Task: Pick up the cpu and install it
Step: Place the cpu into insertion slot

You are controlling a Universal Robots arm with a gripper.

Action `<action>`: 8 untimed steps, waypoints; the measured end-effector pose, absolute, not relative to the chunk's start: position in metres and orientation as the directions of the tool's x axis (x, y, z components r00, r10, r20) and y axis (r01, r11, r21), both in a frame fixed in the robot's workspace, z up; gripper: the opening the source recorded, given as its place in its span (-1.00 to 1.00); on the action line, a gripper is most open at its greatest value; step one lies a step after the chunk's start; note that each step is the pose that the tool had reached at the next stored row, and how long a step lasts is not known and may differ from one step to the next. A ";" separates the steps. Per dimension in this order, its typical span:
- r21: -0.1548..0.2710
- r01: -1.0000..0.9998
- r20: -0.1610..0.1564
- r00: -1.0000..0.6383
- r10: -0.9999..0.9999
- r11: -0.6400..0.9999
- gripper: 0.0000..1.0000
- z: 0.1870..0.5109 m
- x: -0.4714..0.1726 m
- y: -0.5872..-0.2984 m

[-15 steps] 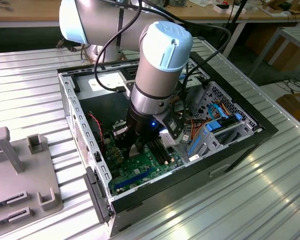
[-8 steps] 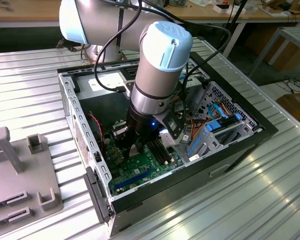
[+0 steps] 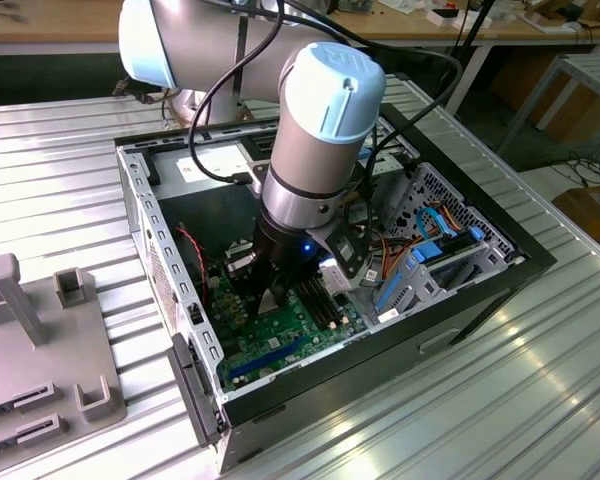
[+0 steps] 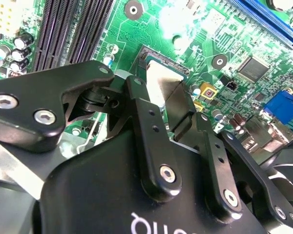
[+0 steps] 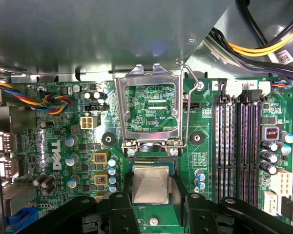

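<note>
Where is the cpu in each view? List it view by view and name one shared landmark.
First wrist view: the cpu sits in the hand, beside the raised metal socket frame.
Second wrist view: pale square in the hand, near the memory slots.
Exterior view: hidden under the hand, over the green motherboard.
Shared landmark: the black memory slots.
</note>
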State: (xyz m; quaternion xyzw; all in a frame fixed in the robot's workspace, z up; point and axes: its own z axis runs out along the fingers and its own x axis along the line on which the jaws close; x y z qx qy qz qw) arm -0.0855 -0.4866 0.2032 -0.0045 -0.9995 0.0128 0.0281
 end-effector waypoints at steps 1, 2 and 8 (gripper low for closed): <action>-0.026 0.008 0.056 -0.998 0.010 1.000 -0.13 0.203 -0.085 -0.487; -0.026 0.008 0.056 -0.998 0.010 1.000 -0.13 0.203 -0.085 -0.487; -0.026 0.008 0.056 -0.998 0.010 1.000 -0.13 0.203 -0.083 -0.487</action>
